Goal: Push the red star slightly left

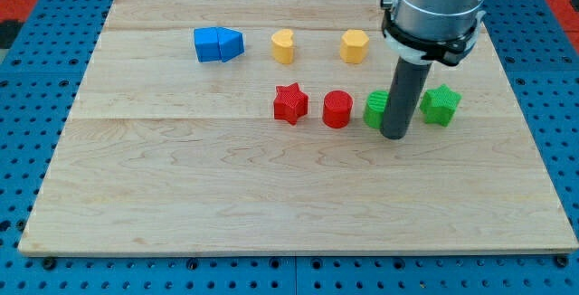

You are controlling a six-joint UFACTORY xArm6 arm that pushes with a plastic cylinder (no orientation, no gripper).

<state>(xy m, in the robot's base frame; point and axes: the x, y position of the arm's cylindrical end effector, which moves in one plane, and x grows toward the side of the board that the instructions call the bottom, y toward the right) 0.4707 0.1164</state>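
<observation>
The red star (290,103) lies near the middle of the wooden board (226,195). A red cylinder (337,109) sits just to its right. My tip (396,136) is further right, beyond the cylinder, in front of a green block (375,109) that the rod partly hides. The tip is well apart from the red star.
A green star (441,104) lies right of the rod. Two blue blocks (218,44) sit together at the upper left. A yellow heart (284,46) and a yellow hexagon (354,46) sit along the top. A blue pegboard (36,69) surrounds the board.
</observation>
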